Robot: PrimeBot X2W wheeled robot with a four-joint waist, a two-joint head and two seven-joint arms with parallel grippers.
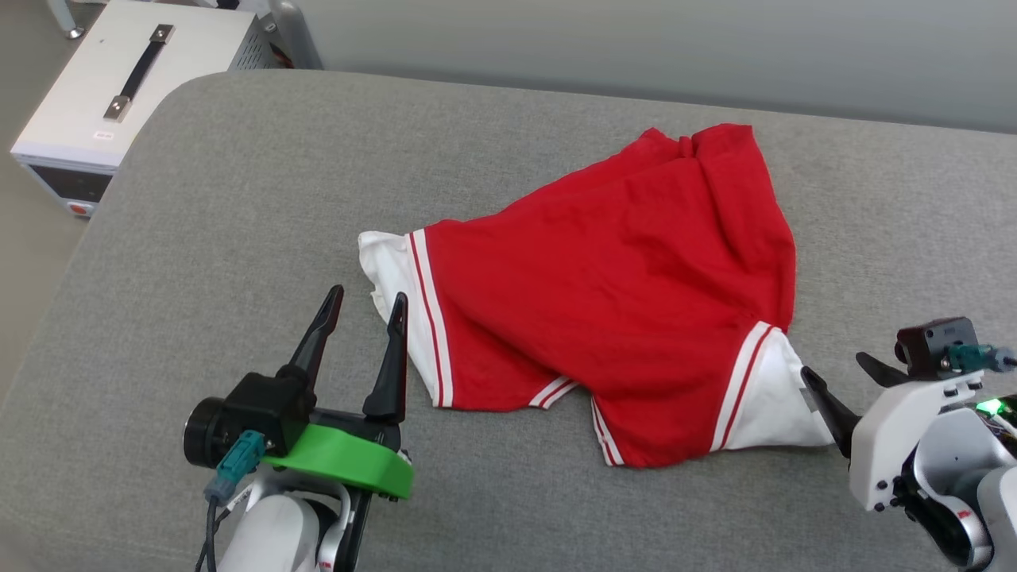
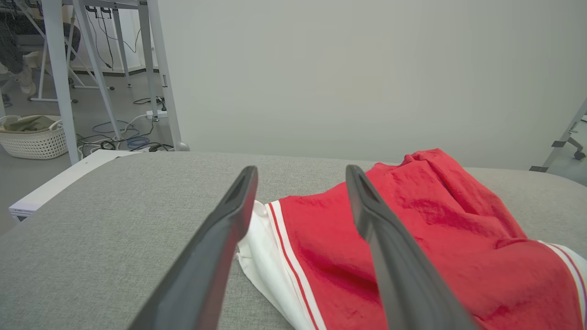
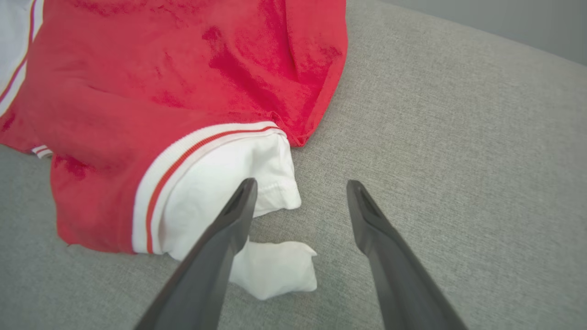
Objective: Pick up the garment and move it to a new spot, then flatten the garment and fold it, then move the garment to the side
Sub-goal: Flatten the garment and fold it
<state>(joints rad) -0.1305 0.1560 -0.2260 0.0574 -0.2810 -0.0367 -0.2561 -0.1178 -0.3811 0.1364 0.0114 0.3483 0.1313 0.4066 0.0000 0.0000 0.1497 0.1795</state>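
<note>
Hovering both pincers wide open and empty: our left pincer (image 1: 369, 294) sits just beside one white sleeve of the garment (image 1: 620, 278), our right pincer (image 1: 834, 365) just beside the other, probably so we can lift both ends off the worktop (image 1: 238, 199) together

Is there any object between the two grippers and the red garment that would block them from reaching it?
Nothing visible stands in the way. The left gripper, open, is at the edge of the garment by one white sleeve; the right gripper, open, is right by the other sleeve.
</note>
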